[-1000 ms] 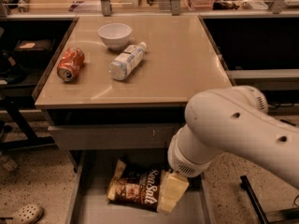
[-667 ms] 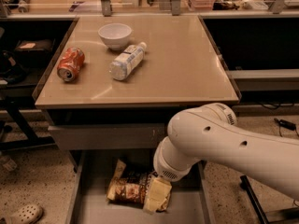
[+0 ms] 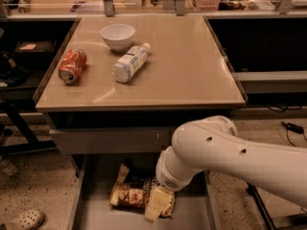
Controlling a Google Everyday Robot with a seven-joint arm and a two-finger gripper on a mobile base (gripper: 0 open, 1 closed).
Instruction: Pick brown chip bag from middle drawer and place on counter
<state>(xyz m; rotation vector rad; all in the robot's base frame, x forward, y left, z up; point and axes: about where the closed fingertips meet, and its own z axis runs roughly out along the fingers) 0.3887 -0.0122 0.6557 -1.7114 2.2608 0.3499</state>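
Note:
The brown chip bag (image 3: 128, 195) lies flat in the open middle drawer (image 3: 93, 217), below the counter's front edge, its long side running left to right. My gripper (image 3: 156, 207) reaches down into the drawer from the right and sits over the bag's right end, hiding that end. My white arm (image 3: 225, 152) crosses the lower right of the view. The beige counter (image 3: 192, 71) is above the drawer.
On the counter's left half lie an orange soda can (image 3: 72, 66) on its side, a plastic bottle (image 3: 129, 63) on its side, and a white bowl (image 3: 117, 35) behind them. A grey drawer front (image 3: 110, 140) sits just above the open drawer.
My arm and gripper have moved left and lower into the drawer, coming over the bag's right end. The bag and the counter items have not moved.

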